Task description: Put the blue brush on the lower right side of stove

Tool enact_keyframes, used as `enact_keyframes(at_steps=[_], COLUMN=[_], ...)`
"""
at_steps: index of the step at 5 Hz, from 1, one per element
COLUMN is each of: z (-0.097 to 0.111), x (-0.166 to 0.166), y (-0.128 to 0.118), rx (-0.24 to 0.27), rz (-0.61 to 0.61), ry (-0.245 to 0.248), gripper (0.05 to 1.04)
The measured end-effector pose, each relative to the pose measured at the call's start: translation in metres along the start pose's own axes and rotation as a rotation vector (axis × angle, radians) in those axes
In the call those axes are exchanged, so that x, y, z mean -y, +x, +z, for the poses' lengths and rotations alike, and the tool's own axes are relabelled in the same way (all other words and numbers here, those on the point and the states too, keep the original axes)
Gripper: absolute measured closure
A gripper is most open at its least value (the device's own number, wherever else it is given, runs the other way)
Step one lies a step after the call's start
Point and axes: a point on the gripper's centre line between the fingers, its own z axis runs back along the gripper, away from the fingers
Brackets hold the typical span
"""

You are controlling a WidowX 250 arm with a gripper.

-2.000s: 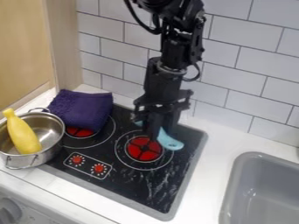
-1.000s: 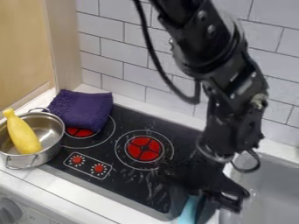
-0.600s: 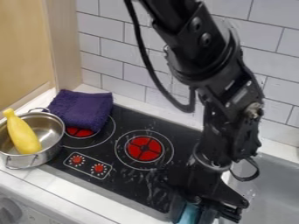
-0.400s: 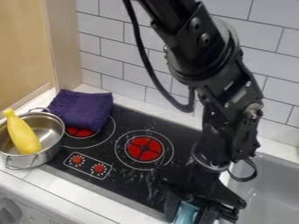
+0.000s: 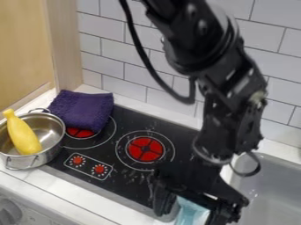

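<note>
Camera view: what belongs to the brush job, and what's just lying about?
For the job:
blue brush
stove
gripper, fingers either side of the brush

Just lying about:
purple cloth
metal pot
yellow object in the pot

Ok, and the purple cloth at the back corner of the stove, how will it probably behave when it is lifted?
The purple cloth is probably floppy, as its folds look soft and rounded. Its rough, towel-like surface suggests it would not be slippery. Pinched by one corner, it would likely unfold.
</note>
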Motion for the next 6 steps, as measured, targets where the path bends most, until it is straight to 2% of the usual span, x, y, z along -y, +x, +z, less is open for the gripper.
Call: enact_keyframes(at_steps=[1,2,3,4,5,6], z=[0.021,0.036,0.039,0.042,0.035,0.020], x=[0.002,-0.007,-0.029,-0.061,-0.095,-0.118], y=[0.006,0.017,0.024,0.031,0.037,0.039], rx=[0.009,-0.010,-0.036,-0.004,-0.019,-0.073], rz=[0.010,0.067,0.105,0.110,0.163,0.207], ry=[-0.021,-0.011,0.010,0.000,-0.020,-0.029], gripper=[0.079,0.085,0.085,0.085,0.085,0.085])
